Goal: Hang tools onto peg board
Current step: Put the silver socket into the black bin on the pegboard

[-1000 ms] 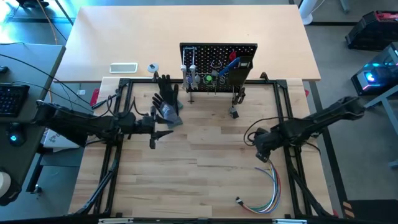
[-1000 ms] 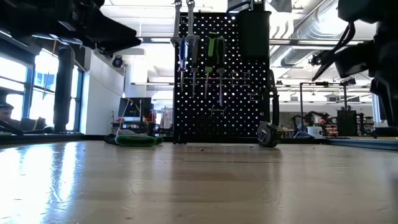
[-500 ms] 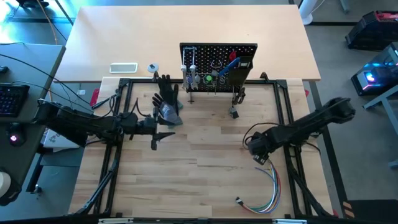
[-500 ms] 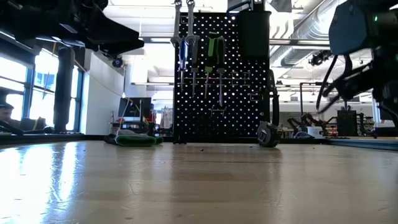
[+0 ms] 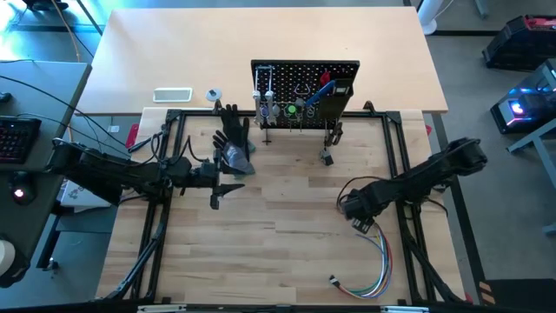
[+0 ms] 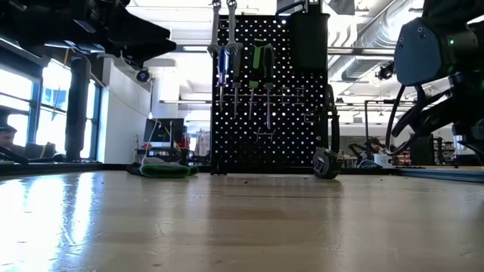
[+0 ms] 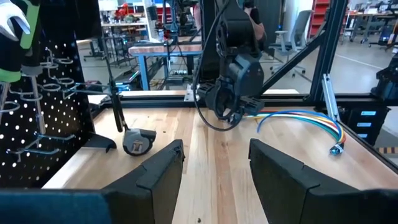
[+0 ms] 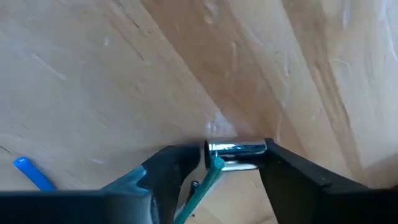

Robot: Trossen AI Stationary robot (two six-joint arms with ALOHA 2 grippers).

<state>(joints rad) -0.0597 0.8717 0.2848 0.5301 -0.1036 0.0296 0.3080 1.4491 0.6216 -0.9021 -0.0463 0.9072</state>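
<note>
Right gripper point(image 8: 214, 163) low over the desk point(image 5: 278, 235), fingers straddling a shiny metal cylinder point(image 8: 235, 151), grip unclear. Left gripper point(image 7: 214, 165) open, empty, waiting. Tools point(image 5: 291, 109) hang on the peg board point(image 5: 304, 74); one lies below point(image 5: 327, 157).

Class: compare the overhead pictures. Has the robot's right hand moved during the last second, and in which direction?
Yes. In the high view the right hand has shifted slightly leftward and toward the table's near edge, ending closer to the bundle of coloured wires, which has not moved.
</note>
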